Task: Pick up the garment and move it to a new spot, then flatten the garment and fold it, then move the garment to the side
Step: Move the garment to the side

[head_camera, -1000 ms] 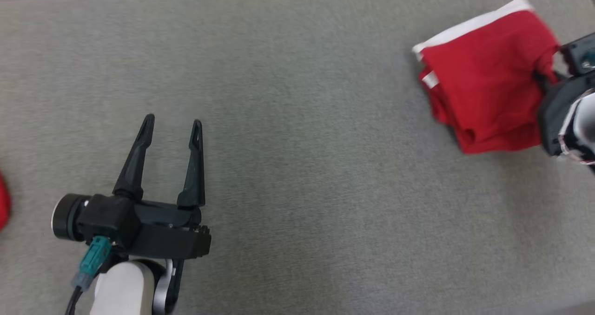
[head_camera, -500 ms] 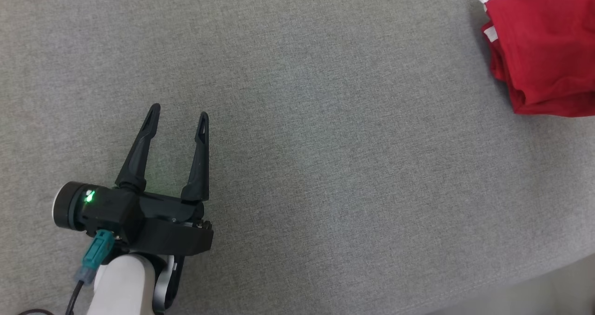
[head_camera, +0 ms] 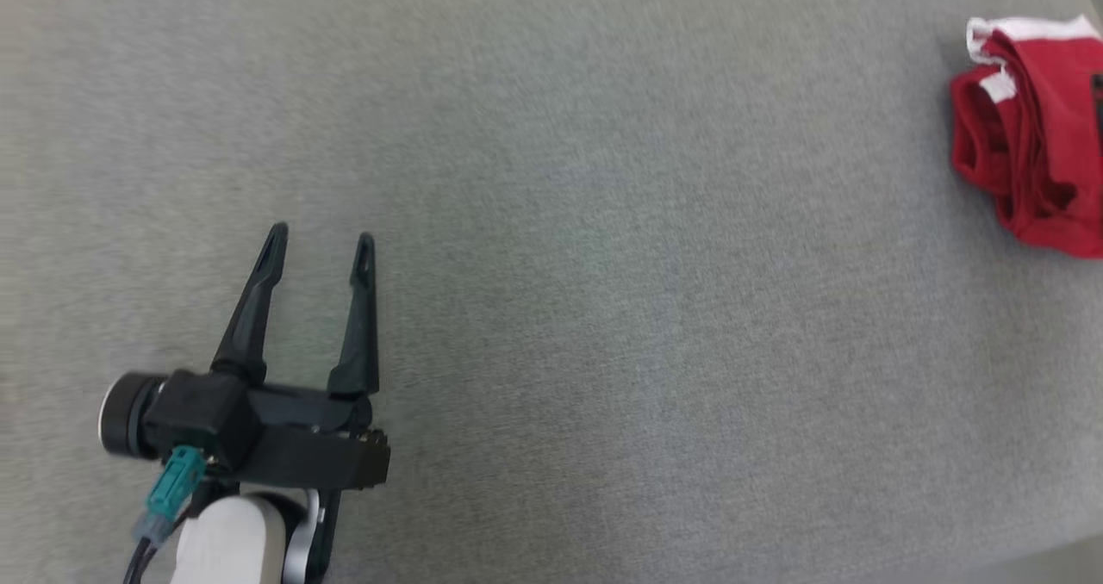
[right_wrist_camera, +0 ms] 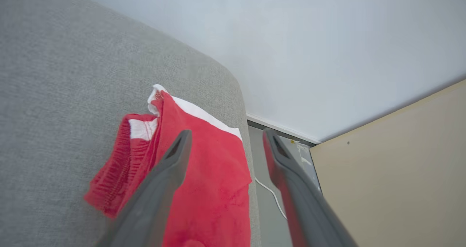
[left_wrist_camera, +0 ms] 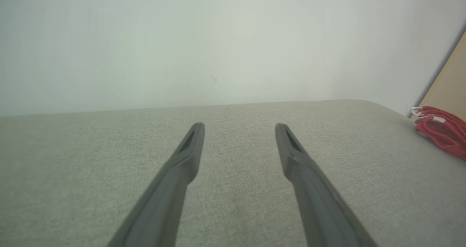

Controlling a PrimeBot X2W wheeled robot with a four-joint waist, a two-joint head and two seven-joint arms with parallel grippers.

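**Both claws released, jersey folded at the tabletop's right edge**

At the lower left of the head view, the left claw (head_camera: 320,236) is released. Its two dark fingers are spread in a narrow V and point up the picture, with bare grey cloth between them. A teal connector (head_camera: 168,487) plugs into the black wrist body, and the pale forearm (head_camera: 226,543) runs off the bottom edge. In its own wrist view the left claw (left_wrist_camera: 239,126) hangs over the tabletop (left_wrist_camera: 233,203) with nothing between the fingers and a plain white wall (left_wrist_camera: 218,39) beyond.

The grey fabric-covered tabletop (head_camera: 620,308) spreads across the middle of the head view, well apart from either claw's load.

Far to the right lies the garment (head_camera: 1025,136), a folded red bundle with white trim along its upper folds. It sits by the tabletop's far right corner, cut by the frame edge. The left wrist view shows the garment (left_wrist_camera: 438,130) as a low red bundle at the far right, well apart from the left claw.

The right claw (right_wrist_camera: 227,131) is released too, its fingers wide apart above the garment (right_wrist_camera: 211,174). The red cloth reaches the tabletop's rounded edge. One finger (right_wrist_camera: 160,181) crosses in front of the cloth, and whether it touches cannot be told. Past the edge are a white cable (right_wrist_camera: 269,192) on the floor and a beige panel (right_wrist_camera: 393,174).
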